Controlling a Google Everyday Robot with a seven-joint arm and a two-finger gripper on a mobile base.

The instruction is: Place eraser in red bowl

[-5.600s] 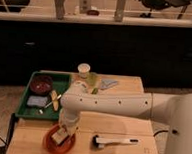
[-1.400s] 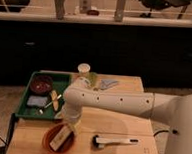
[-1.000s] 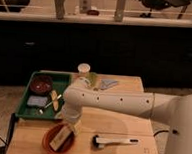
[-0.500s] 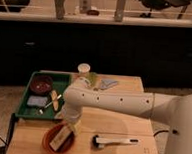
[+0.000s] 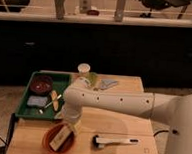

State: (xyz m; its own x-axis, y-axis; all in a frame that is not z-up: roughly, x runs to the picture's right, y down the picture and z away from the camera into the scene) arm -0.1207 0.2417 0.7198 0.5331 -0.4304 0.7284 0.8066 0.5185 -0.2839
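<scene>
The red bowl [image 5: 48, 136] sits at the front left of the wooden table [image 5: 135, 127]. The eraser [image 5: 60, 138], a small tan block with a dark underside, lies inside the bowl, tilted against its right side. My gripper [image 5: 71, 124] hangs just above the bowl's back right rim, a little above the eraser and apart from it. The white arm [image 5: 117, 101] reaches in from the right across the table.
A green tray [image 5: 24, 106] at the left holds a maroon bowl [image 5: 41, 83], a yellowish stick [image 5: 54, 96] and a pale blue item [image 5: 36, 101]. A black-and-white handled tool [image 5: 115, 140] lies right of the red bowl. A white cup [image 5: 83, 69] and a grey-blue packet [image 5: 108, 83] stand at the back.
Since the earliest frame my gripper has risen out of the bowl, leaving the eraser lying in it. Over the last second nothing has visibly moved.
</scene>
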